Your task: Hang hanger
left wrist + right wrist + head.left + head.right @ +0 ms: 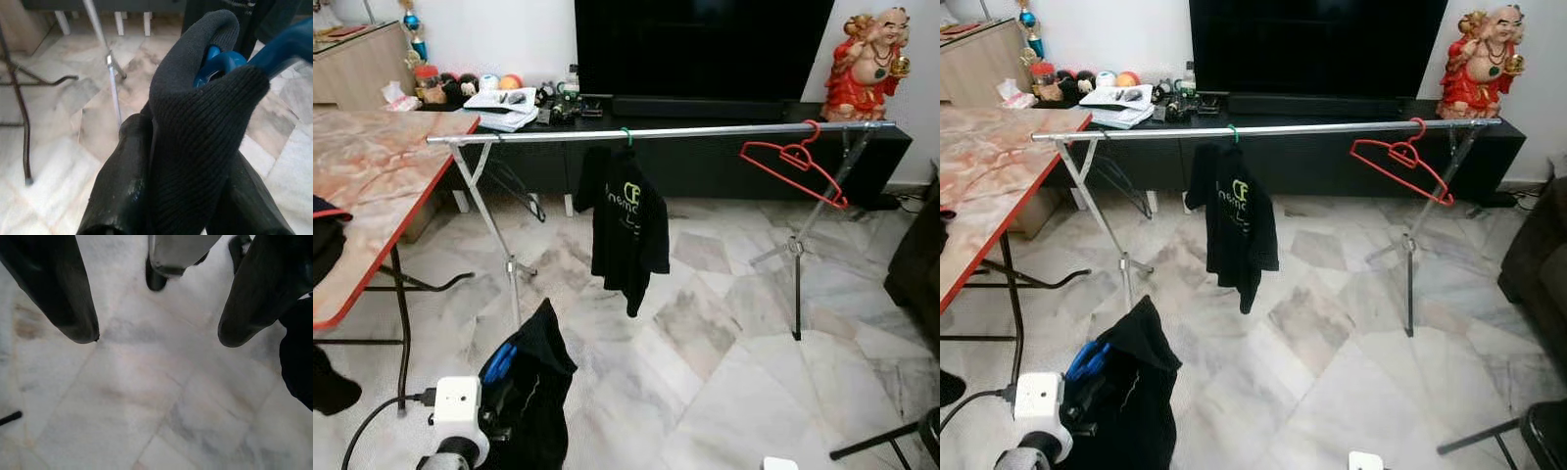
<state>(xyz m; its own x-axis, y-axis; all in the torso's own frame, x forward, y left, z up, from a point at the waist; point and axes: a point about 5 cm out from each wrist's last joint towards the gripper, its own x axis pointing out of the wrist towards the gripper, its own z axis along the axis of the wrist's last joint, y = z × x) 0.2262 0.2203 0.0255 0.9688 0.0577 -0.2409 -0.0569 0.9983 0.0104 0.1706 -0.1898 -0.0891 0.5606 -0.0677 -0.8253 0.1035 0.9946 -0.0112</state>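
Observation:
A silver clothes rail (705,131) spans the room on two crossed stands. A black T-shirt (626,230) hangs on a green hanger near its middle, and an empty red hanger (793,162) hangs tilted near its right end. Low at the front left, my left gripper (190,161) is shut on a black garment (529,392) draped over a blue hanger (220,63), well below and short of the rail. My right gripper (159,335) is open and points down at the marble floor, with nothing between its fingers.
A marble-patterned table (372,186) with a red edge stands at the left. Behind the rail are a black TV console (724,157) and a red statue (867,64). A dark sofa (920,264) and a black stand leg (876,441) sit at the right.

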